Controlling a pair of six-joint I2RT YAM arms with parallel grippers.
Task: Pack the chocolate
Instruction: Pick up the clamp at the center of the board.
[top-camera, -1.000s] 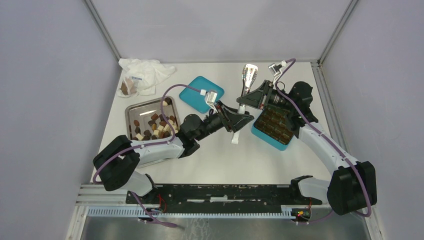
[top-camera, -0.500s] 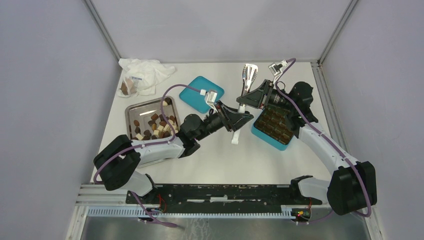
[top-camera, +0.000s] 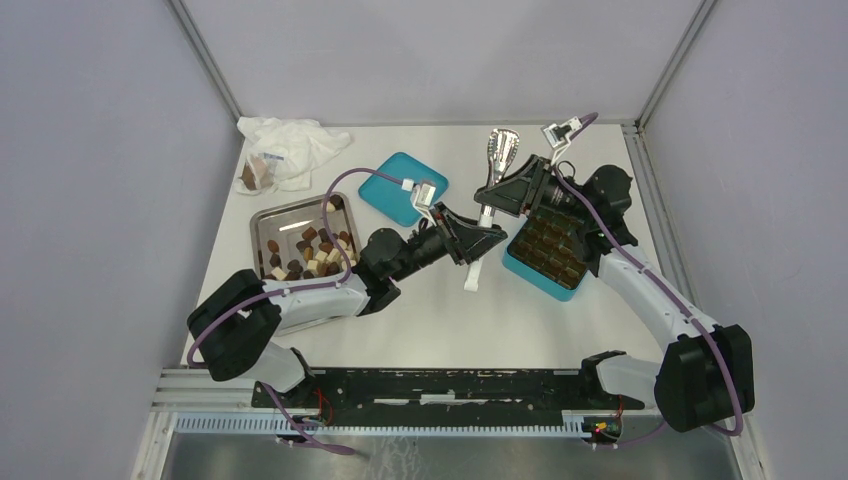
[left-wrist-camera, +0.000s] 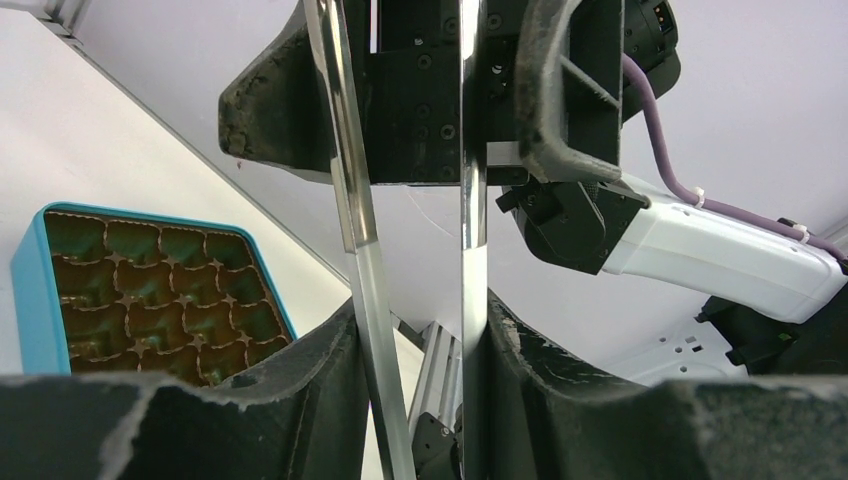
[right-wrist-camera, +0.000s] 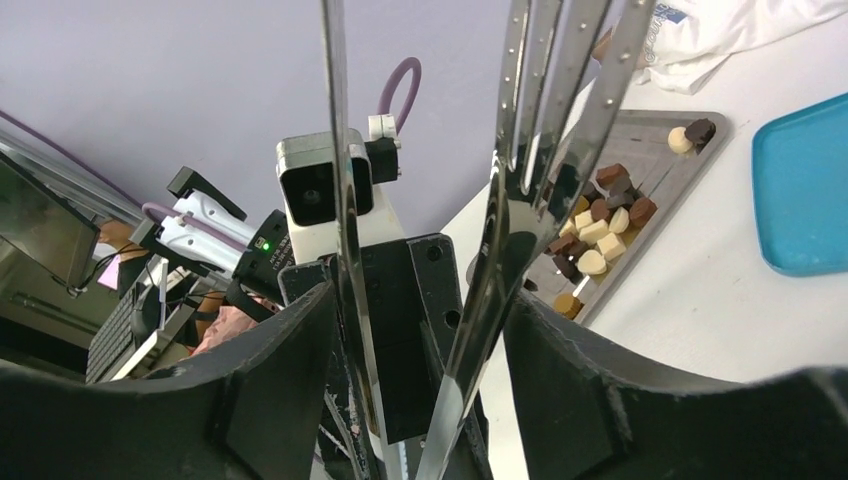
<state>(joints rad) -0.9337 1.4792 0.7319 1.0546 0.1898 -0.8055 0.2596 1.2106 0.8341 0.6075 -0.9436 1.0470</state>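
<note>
Left tool is pinching the metal tongs by both arms, and the right tool is clamped round them too. Chocolate pieces are just sitting in the steel tray.

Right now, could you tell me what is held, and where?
The steel tongs, both grippers clasping their two arms: left gripper nearer the white end, right gripper nearer the heads.

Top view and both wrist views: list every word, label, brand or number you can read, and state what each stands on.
Nothing can be read in any view.
Blue print on the white plastic bag: too small to read from above.
Same print in the right wrist view: blurred, unreadable.
</note>
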